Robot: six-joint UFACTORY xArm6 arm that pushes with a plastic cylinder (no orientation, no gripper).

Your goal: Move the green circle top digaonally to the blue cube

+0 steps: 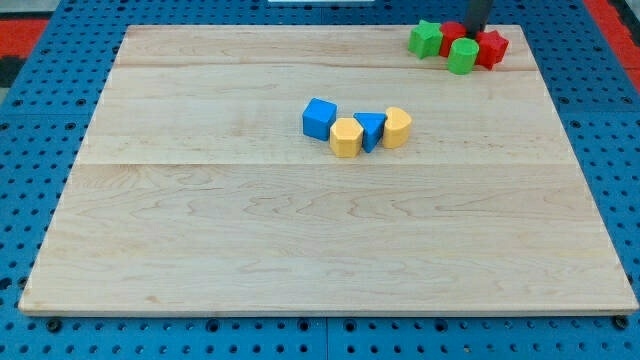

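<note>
green circle in top-right cluster, tip right behind it

worktop (250,250): pale wood board, 3 planks, on blue pegboard (30,120).

top-right corner grp, 4 blocks packed tight:
- green circle (462,55): cylinder, upright, at the view's bottom edge of the cluster, touching the red blocks behind & beside it.
- green star-ish block (426,38): leftmost of grp, just beside the red block.
- red block (452,33): behind green circle, shape unclear, partly hidden by the rod.
- red star (492,47): rightmost, touching green circle's right side.

my tip (474,32): dark rod comes in from the view's top edge, lower end sits among the red blocks, just above & slightly right of green circle. exact contact pt hidden, cannot tell if it touches the circle or only the reds. no claw on this arm, so no open/closed state to log.

centre grp, 4 blocks in a shallow row, well apart from corner grp:
- blue cube (320,118): left end, touching the yellow hexagon-like block (346,137).
- blue triangle-ish block (370,130): between the two yellows, touching both.
- yellow rounded block (397,127): right end.

green circle is up & to the view's right of blue cube, far across the board.
</note>
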